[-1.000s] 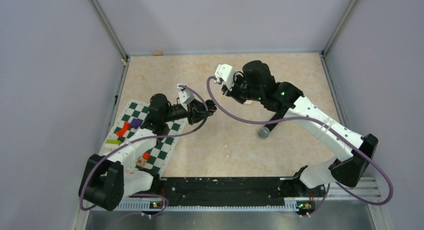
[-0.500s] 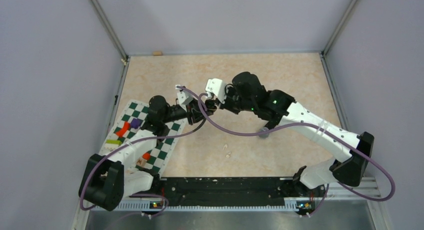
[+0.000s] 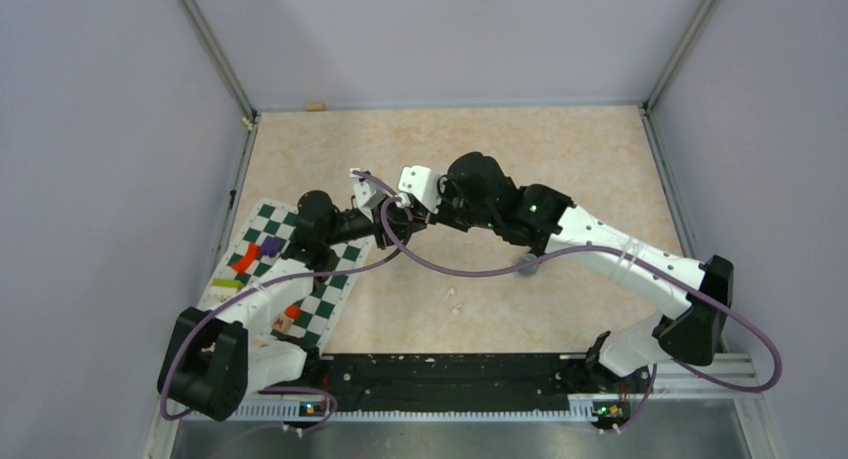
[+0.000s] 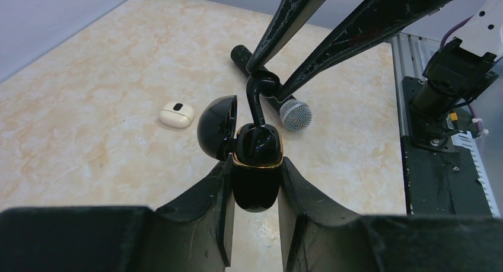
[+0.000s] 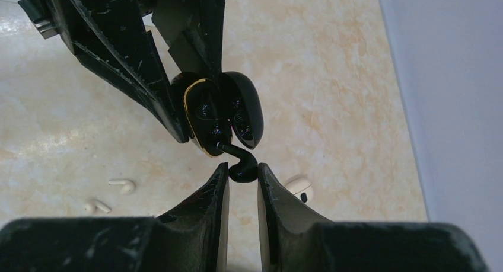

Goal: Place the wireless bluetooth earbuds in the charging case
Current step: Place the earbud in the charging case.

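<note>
My left gripper [image 4: 255, 164] is shut on a black charging case with a gold rim [image 4: 256, 177], held above the table with its lid [image 4: 216, 127] open. My right gripper [image 5: 242, 168] is shut on a black earbud [image 5: 240, 166]. The earbud's stem tip reaches into the open case [image 5: 201, 115]. The earbud also shows in the left wrist view [image 4: 261, 88]. In the top view the two grippers meet, left [image 3: 393, 223] and right [image 3: 420, 215]. Two white earbuds [image 5: 123, 184] lie on the table. The other black earbud is not visible.
A closed white case [image 4: 177, 114] lies on the table beyond the black case. A black microphone [image 4: 285, 109] lies near it, under the right arm [image 3: 528, 264]. A checkered mat with coloured blocks [image 3: 300, 269] is at the left.
My right arm has swung left and brought the black earbud up to the open case in my left gripper. The left arm has hardly moved.
</note>
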Motion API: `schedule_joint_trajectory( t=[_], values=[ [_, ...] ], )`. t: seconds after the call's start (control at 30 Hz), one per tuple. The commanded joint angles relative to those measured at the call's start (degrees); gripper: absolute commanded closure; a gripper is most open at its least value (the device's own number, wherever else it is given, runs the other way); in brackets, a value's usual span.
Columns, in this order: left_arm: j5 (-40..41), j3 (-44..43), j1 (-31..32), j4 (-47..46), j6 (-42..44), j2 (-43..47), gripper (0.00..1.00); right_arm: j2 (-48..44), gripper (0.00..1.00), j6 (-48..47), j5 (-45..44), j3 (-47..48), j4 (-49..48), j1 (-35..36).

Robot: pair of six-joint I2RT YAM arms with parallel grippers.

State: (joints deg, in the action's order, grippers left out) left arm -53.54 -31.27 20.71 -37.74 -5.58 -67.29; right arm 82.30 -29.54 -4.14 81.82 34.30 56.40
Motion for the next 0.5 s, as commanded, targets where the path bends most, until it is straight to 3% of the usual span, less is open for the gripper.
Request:
schedule_joint_trajectory(
  t=[0.0,0.47],
  values=[
    [-0.80,0.39,0.13,-3.80,-1.13,0.57,1.00,0.53,0.84,-0.81,-3.35,0.82,-3.70,1.49],
    [-0.77,0.41,-0.26,-4.67,-2.61,1.00,1.00,0.58,0.84,-2.27,-4.33,-0.79,-4.01,2.90]
  ],
)
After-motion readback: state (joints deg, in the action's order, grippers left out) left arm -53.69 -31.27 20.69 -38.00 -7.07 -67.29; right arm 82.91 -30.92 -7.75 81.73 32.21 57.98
